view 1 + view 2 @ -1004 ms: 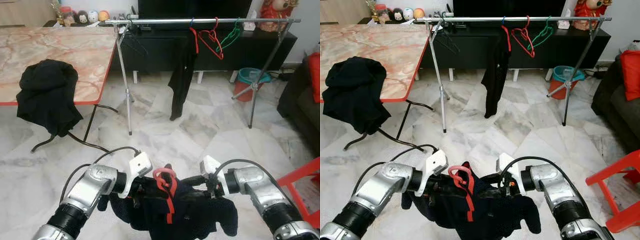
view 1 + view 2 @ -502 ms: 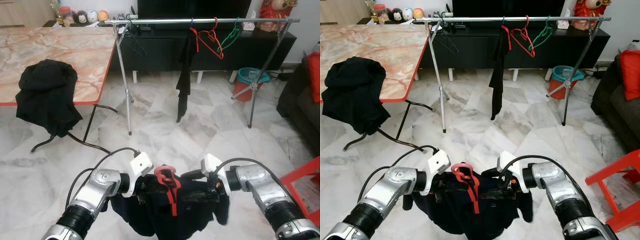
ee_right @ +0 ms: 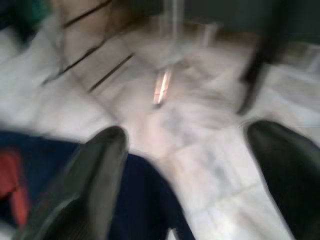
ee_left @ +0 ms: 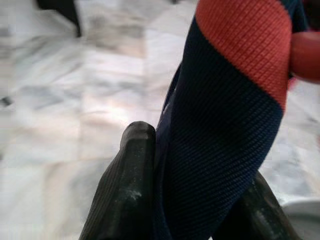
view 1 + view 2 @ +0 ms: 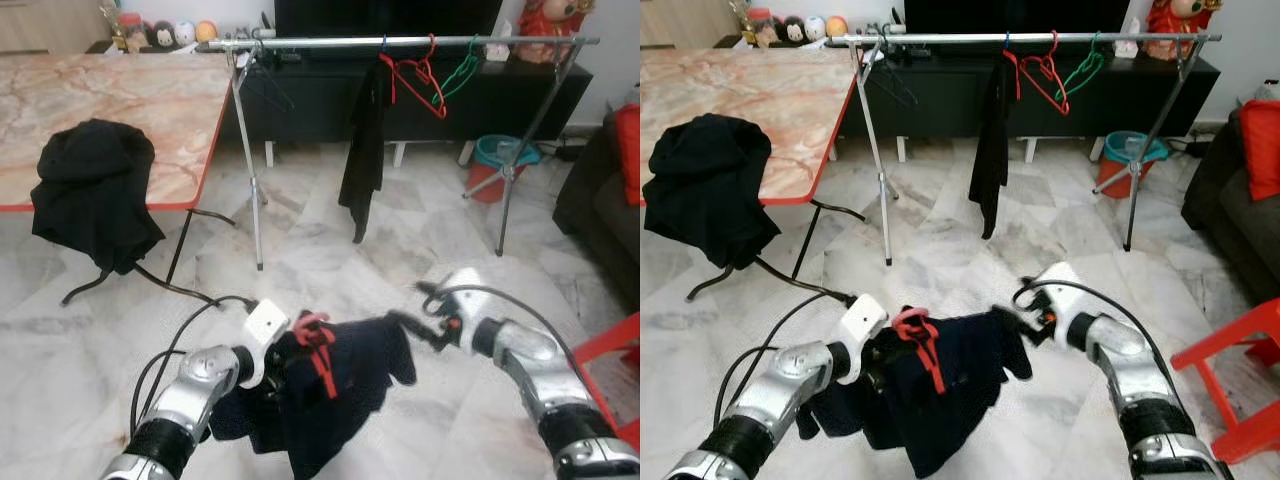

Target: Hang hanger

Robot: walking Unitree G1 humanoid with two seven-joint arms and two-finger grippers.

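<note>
Left wrist view shows the left gripper (image 4: 190, 200) pressed tight on a fold of the dark navy garment (image 4: 220, 150), one black finger (image 4: 125, 190) on each side of the cloth and a band of red trim just above the pinch. From the head camera, that left gripper (image 5: 272, 372) sits low in front of the robot, holding the garment (image 5: 330, 385) up by its left shoulder; the cloth hangs below in a loose bunch. A red hanger (image 5: 318, 340) is threaded in the garment, its hook poking out of the neck right beside the gripper.

The right gripper (image 5: 412, 325) is off the cloth, just beside the garment's right edge. In the right wrist view, which is blurred, its two fingers (image 3: 100, 170) stand wide apart with bare floor between them and the navy cloth off to one side.

Beyond the arms lies white marble floor (image 5: 330, 260). Farther back stands a metal clothes rail (image 5: 400, 42) on thin legs, carrying a hanging black garment (image 5: 362, 150), a red hanger (image 5: 420, 80) and a green hanger (image 5: 462, 70). To the robot's left is a marble-topped table (image 5: 110, 110) with a red edge, a black cloth (image 5: 92, 190) draped over its near side. A teal bin (image 5: 498, 158) stands behind the rail, and a red chair (image 5: 610, 350) is at the far right.
</note>
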